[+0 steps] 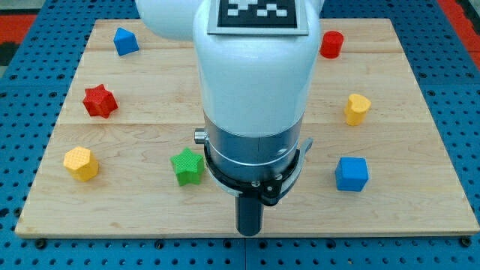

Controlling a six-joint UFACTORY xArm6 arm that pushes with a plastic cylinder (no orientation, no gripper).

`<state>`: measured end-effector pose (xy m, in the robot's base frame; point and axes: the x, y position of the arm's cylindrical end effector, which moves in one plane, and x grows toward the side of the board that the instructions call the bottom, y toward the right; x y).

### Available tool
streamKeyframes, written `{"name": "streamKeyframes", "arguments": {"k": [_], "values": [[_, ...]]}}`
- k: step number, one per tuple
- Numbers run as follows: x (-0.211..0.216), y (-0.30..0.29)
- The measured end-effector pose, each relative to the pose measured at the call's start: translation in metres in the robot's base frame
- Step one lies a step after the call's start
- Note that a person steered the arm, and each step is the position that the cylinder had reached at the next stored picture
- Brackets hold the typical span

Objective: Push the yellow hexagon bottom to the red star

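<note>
The yellow hexagon [81, 163] lies near the board's left edge, toward the view's bottom. The red star [99, 101] sits above it, a little to the right, with a gap between them. My tip [249, 232] is the lower end of the dark rod, near the bottom edge of the board at the middle. It is far to the right of the yellow hexagon and just right of and below the green star [187, 166], touching no block. The arm's white body hides the middle of the board.
A blue block [125, 41] lies at the top left. A red cylinder [331, 44] is at the top right, a yellow block [358, 109] at the right and a blue cube [351, 174] at the lower right. The wooden board [420, 217] rests on a blue pegboard.
</note>
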<state>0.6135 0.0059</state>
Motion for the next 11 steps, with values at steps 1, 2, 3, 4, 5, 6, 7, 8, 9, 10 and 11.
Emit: {"name": "streamKeyframes", "arguments": {"k": [1, 2, 3, 4, 5, 6, 7, 8, 9, 10, 11], "values": [[0.0, 0.001], [0.0, 0.001], [0.005, 0.021], [0.005, 0.022], [0.005, 0.013], [-0.012, -0.019], [-0.031, -0.09], [-0.004, -0.155], [-0.05, -0.191], [-0.057, -0.194], [-0.05, -0.224]]}}
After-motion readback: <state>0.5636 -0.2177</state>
